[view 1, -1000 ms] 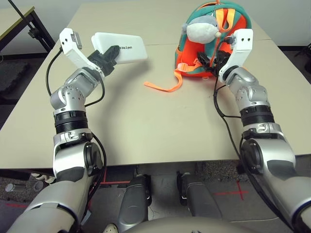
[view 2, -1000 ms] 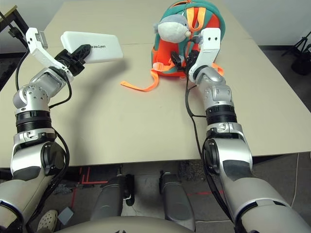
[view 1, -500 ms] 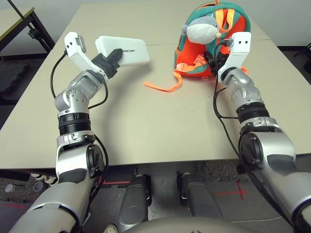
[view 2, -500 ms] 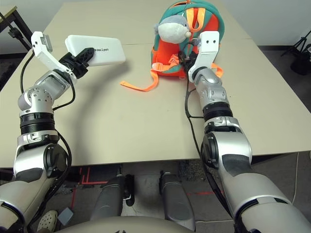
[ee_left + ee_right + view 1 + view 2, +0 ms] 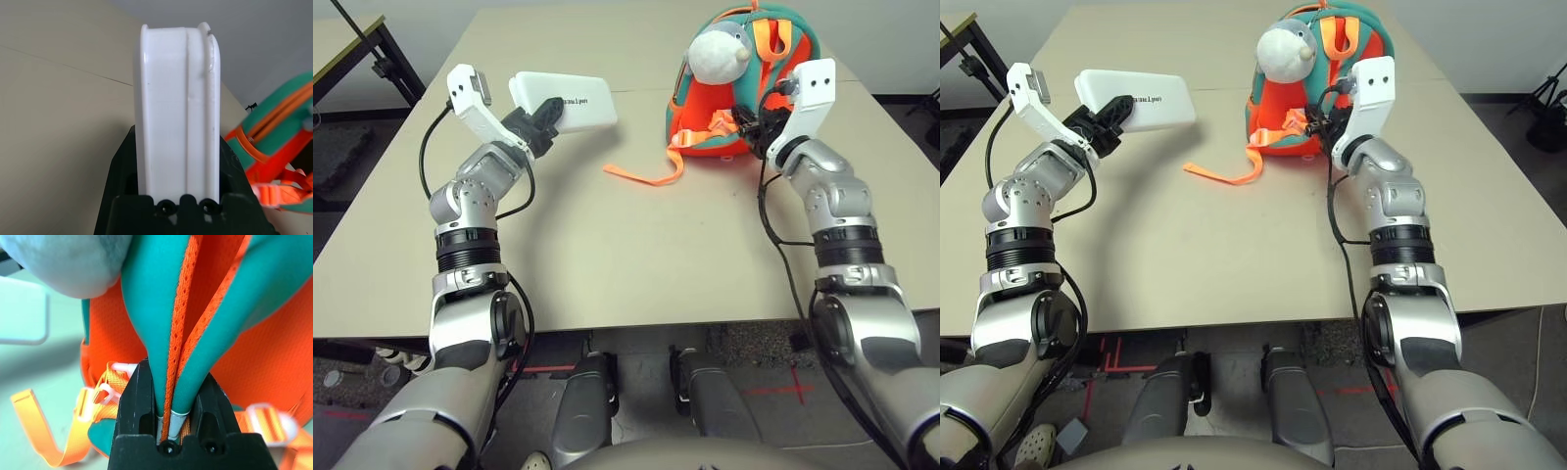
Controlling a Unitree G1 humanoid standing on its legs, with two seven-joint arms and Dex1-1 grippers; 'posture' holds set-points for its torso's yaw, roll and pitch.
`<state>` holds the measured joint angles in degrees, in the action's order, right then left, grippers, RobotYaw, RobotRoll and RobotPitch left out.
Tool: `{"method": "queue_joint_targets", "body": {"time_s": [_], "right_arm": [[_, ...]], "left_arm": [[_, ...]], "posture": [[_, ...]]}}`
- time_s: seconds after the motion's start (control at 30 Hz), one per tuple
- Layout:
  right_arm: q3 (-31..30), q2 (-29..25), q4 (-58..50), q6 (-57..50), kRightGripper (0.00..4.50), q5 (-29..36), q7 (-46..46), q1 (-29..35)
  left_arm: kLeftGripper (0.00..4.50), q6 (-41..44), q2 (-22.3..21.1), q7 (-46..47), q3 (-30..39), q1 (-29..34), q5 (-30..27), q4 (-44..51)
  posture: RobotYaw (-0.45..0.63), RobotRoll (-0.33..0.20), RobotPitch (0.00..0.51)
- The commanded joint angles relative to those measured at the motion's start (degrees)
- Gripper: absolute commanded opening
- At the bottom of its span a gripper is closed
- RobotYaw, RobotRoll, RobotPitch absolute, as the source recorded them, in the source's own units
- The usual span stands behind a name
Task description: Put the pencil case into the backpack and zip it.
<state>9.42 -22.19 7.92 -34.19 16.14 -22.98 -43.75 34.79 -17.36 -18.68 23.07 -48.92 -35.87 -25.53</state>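
Your left hand [image 5: 540,116] is clamped on the pencil case [image 5: 566,101], pinching one short end between its two black fingers. The case is a flat white box with rounded corners and small dark lettering on its face. It is held up off the tabletop [image 5: 607,235], on the robot's left side, with its face turned up toward the head camera. In the left wrist view you look along its narrow edge [image 5: 177,112], which stands upright between the finger pads.

Your right hand [image 5: 751,125] is pressed together on the backpack [image 5: 705,108], which stands upright at the far right of the tabletop. In the right wrist view the fingers [image 5: 134,406] pinch a teal fold with an orange mesh strip running down its middle. The backpack is orange with teal trim. A grey-and-white plush shark [image 5: 722,51] rests against its upper front. A loose orange strap [image 5: 651,172] trails from the backpack's base across the tabletop toward the middle. The pencil case and the backpack are well apart.
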Motion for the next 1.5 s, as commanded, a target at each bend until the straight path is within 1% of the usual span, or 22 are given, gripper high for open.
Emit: {"method": "queue_joint_targets", "body": {"time_s": [0.03, 0.13, 0.23, 0.3, 0.5, 0.7, 0.8, 0.93, 1.1, 1.27, 1.5], "right_arm": [[0.56, -1.28, -10.68, -6.04, 0.70, 3.11, 0.07, 1.14], [1.24, -2.13, -16.20, -10.41, 0.70, 4.31, 0.63, 2.77], [2.10, -4.87, -22.79, -15.67, 0.70, 6.13, 0.12, 4.53], [2.95, -6.26, -25.32, -18.50, 0.70, 7.48, 0.04, 4.84], [4.62, -9.19, -30.42, -25.42, 0.70, 11.57, -0.09, 5.15], [5.05, -8.89, -33.49, -29.10, 0.70, 14.49, 0.50, 6.70], [3.86, -8.28, -33.94, -28.00, 0.70, 14.16, 0.57, 10.81], [1.68, -7.49, -32.57, -23.91, 0.70, 12.02, 0.89, 15.85], [-1.92, -8.59, -27.46, -13.76, 0.70, 6.66, -0.95, 22.43], [-3.81, -9.25, -23.36, -8.92, 0.69, 4.07, -2.29, 22.99], [-5.76, -8.09, -20.67, -6.01, 0.69, 2.48, -2.40, 22.61]], "left_arm": [[1.32, -1.47, 0.61, -0.91, -0.61, -1.07, 0.29, -0.46], [1.32, -1.75, 0.86, -1.10, -0.85, -1.37, 0.37, -0.96], [1.32, -2.08, 0.86, -1.48, -1.06, -1.78, 0.41, -1.89], [1.32, -2.34, 0.82, -1.81, -1.24, -1.91, 0.48, -2.52], [1.32, -3.16, 1.09, -2.76, -1.80, -2.68, 0.67, -4.63], [1.32, -4.13, 1.31, -3.80, -2.32, -3.98, 1.07, -6.92], [1.32, -4.65, 1.29, -4.23, -2.43, -4.50, 1.24, -7.88], [1.32, -5.08, 1.26, -4.62, -2.53, -4.67, 1.33, -8.14], [1.32, -6.05, 0.86, -5.38, -2.56, -4.97, 1.73, -7.73], [1.32, -6.61, -0.11, -6.52, -2.45, -6.03, 1.71, -6.72], [1.32, -6.45, -1.01, -10.77, -3.52, -7.95, 1.14, -3.22]], "posture": [[-0.11, 0.000, 0.129], [-0.12, 0.000, 0.131], [-0.13, 0.000, 0.132], [-0.14, 0.000, 0.134], [-0.16, 0.000, 0.131], [-0.17, 0.000, 0.128], [-0.17, 0.000, 0.128], [-0.16, 0.000, 0.127], [-0.14, 0.000, 0.125], [-0.14, 0.000, 0.122], [-0.14, 0.000, 0.123]]}}
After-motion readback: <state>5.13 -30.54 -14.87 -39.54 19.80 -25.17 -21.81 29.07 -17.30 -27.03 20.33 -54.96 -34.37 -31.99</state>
